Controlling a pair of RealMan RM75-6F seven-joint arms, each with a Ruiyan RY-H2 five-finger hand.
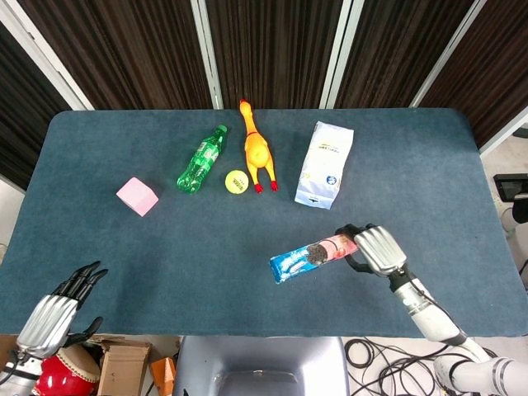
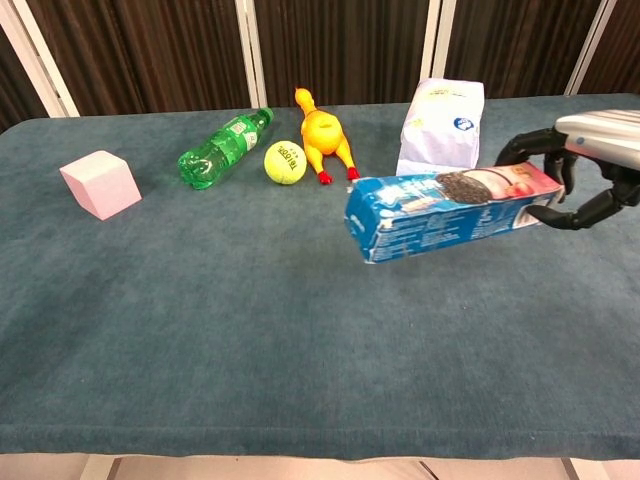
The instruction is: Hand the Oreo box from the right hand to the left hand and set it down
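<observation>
My right hand (image 1: 375, 249) has its fingers wrapped around the pink end of the Oreo box (image 1: 313, 256), and the chest view shows the box raised off the table (image 1: 247, 289), blue end pointing toward my left. It hangs over the near right part of the cloth, in front of the white bag (image 1: 325, 164). My left hand (image 1: 56, 316) sits at the near left edge of the table, fingers spread and holding nothing; it shows only in the head view. Farther back I see the rubber chicken (image 1: 256, 149), with the tennis ball (image 1: 237, 181) just beside it and the green bottle (image 1: 201, 159) lying on its side. The pink cube (image 1: 137, 196) stands apart on the left.
</observation>
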